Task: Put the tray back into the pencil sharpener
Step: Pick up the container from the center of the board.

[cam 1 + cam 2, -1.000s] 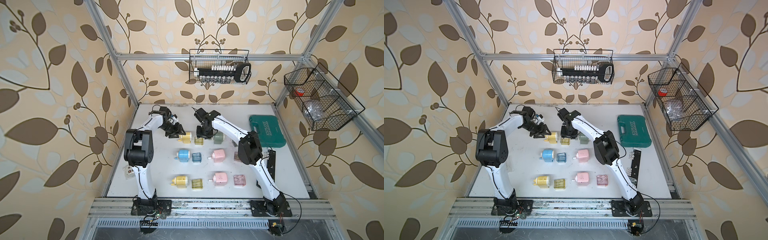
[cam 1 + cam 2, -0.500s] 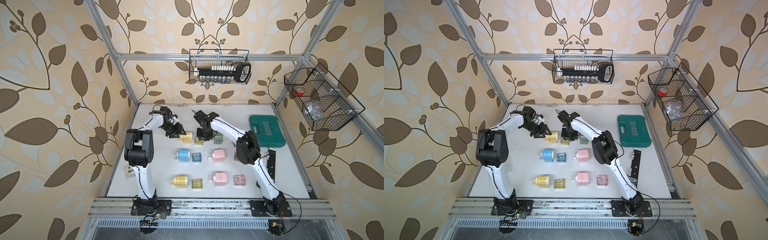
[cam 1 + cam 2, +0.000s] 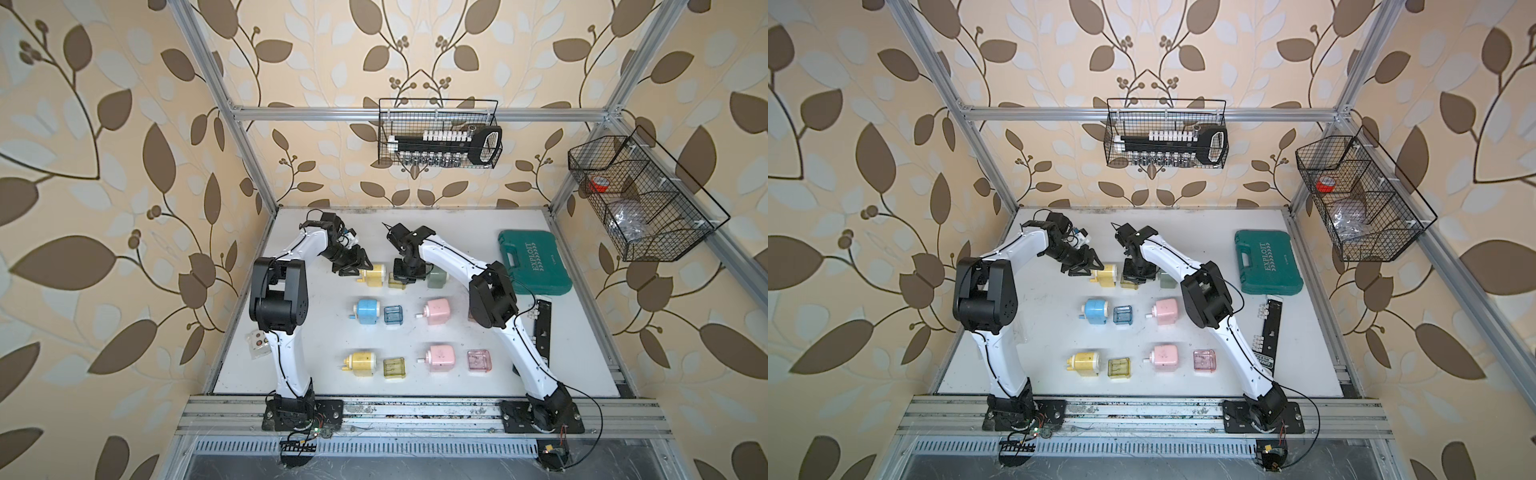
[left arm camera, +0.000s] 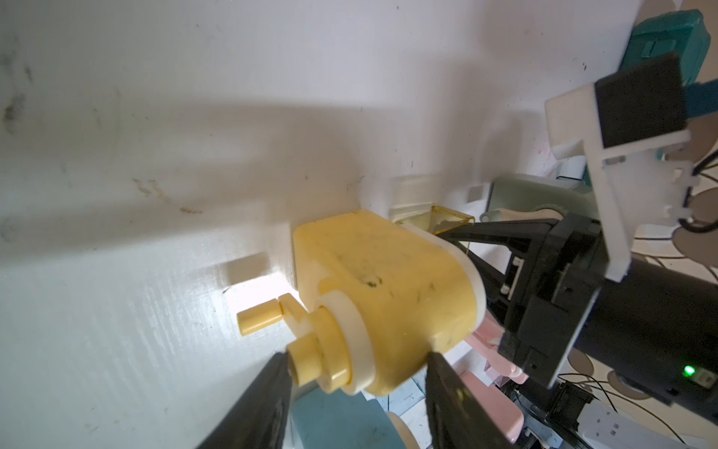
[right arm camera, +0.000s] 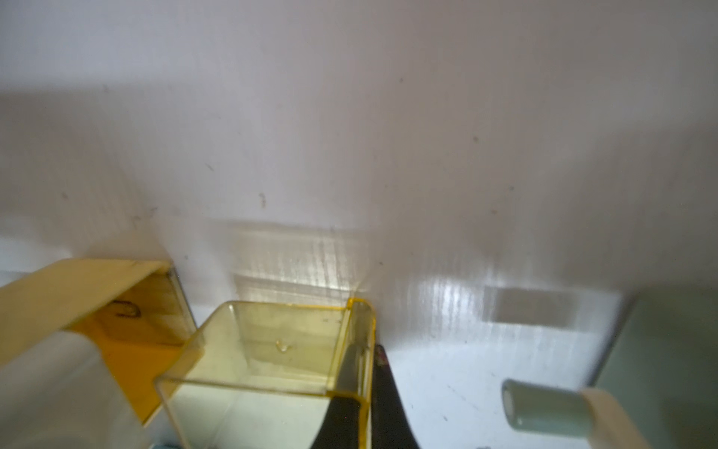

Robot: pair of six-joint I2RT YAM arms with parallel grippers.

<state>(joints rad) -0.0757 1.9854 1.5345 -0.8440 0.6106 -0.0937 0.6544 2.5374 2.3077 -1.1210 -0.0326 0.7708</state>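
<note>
Nearer on table (image 3: 324, 332), blue sharpener (image 3: 368, 309), untouched. Behind it, in far row: left gripper (image 3: 355, 268) clamped around yellow sharpener (image 4: 388, 280), right gripper (image 5: 367, 373) pinched shut on tray (image 5: 264, 350) wall, one finger inside, one outside. Tray out of yellow sharpener, just beside its open end.

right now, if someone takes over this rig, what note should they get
Left gripper: shut on the yellow plastic pencil sharpener.
Right gripper: shut on one wall of the clear yellow plastic tray.
The tray is beside the sharpener's open slot, not yet in it.
Done: both things gripped.
Left: slide the tray into the slot, then let go.
</note>
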